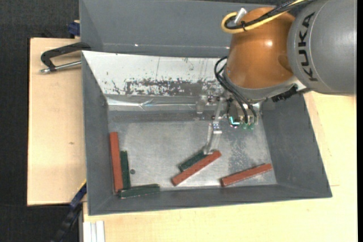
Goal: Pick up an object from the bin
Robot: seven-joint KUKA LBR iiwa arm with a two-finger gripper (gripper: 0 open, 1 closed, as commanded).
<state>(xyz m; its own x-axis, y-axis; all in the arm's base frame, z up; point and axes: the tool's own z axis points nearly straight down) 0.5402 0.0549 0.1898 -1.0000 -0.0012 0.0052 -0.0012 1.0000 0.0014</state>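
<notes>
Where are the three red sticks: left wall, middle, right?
left-wall red stick (pixel 115 161): camera view, its middle.
middle red stick (pixel 195 170): camera view, its middle.
right red stick (pixel 247 174): camera view, its middle.

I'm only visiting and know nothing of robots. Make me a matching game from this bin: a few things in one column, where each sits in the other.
Things:
1. gripper
2. lone red bar
3. orange wrist cover

Places:
A. lower right of the bin floor in the view
B. upper right of the view, high over the bin
C. just over the middle green bar and middle red bar

Pairs: 1-C, 2-A, 3-B
</notes>
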